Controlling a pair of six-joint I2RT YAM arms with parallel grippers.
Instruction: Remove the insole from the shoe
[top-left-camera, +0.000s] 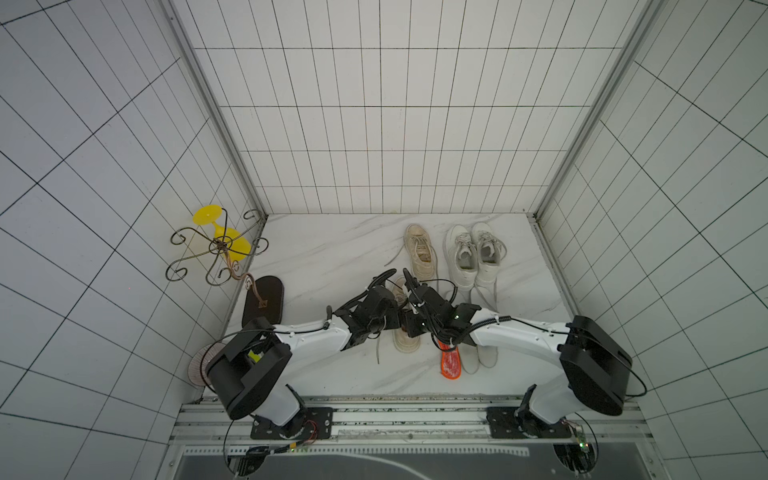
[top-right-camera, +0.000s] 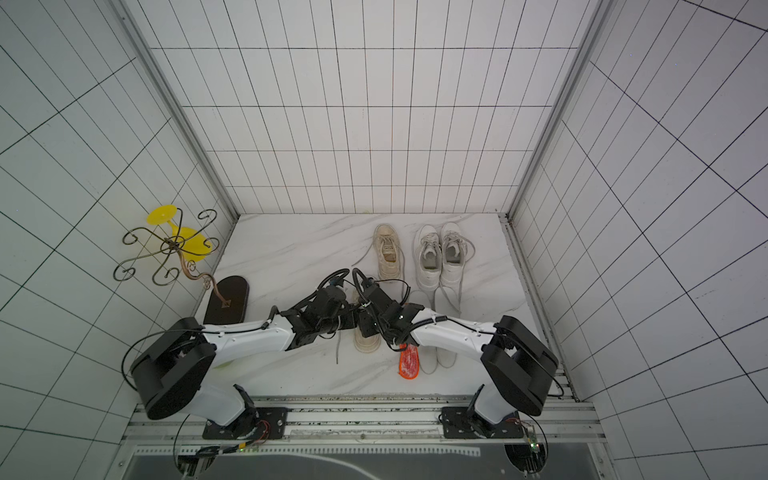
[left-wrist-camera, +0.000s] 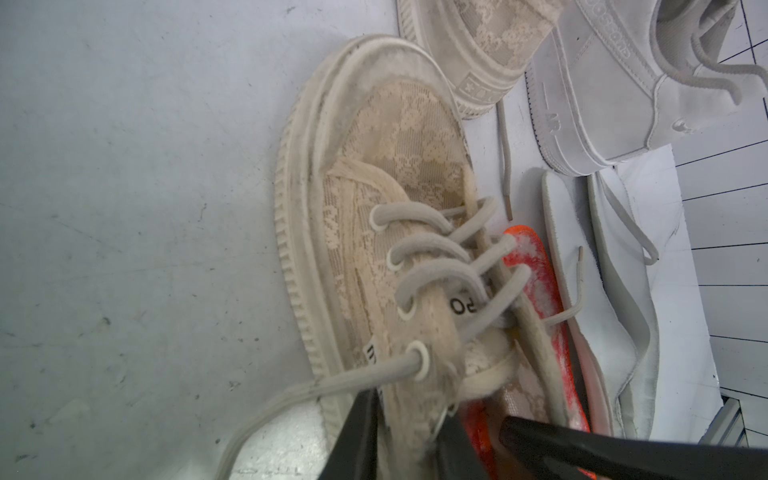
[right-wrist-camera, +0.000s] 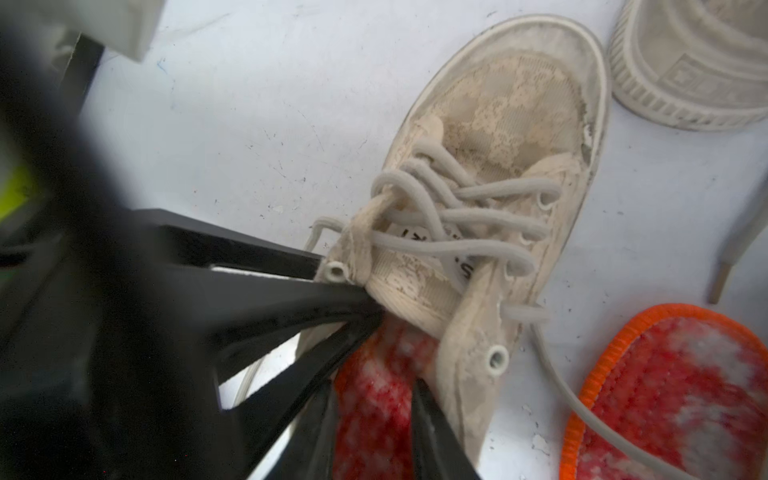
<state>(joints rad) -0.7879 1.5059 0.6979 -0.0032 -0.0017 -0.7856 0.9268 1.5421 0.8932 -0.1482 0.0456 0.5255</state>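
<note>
The weak point, as I judge it, sits between the fingers of my right claw (right-wrist-camera: 376, 405). They reach only the heel end of the insole (right-wrist-camera: 386, 345), which looks soft and fuzzy, so a hasty pull could slide it out of the pinch or fold it and jam it inside. A step further out, the shoe (right-wrist-camera: 490, 137) could ride up with the insole if my left claw (left-wrist-camera: 405, 419) loses its bite on the thin fabric by the top eyelet (right-wrist-camera: 336, 272). The loose laces (right-wrist-camera: 457, 216) could also catch on a finger. A second red-and-orange insole (right-wrist-camera: 665, 395) lies flat on the surface (right-wrist-camera: 249, 124) just beside the shoe, near enough to be dragged along. As for the claws themselves, the right one stands part-closed and grasps the insole, whose red pile fills the gap and touches both fingers. The left one is clenched on the shoe's side wall, holding it down, I judge. The insole is inside the shoe, with only its heel end showing in the opening. Farther off, the other beige shoe (top-left-camera: 420, 253) and a white pair (top-left-camera: 473, 257) stand well apart from my grip.
</note>
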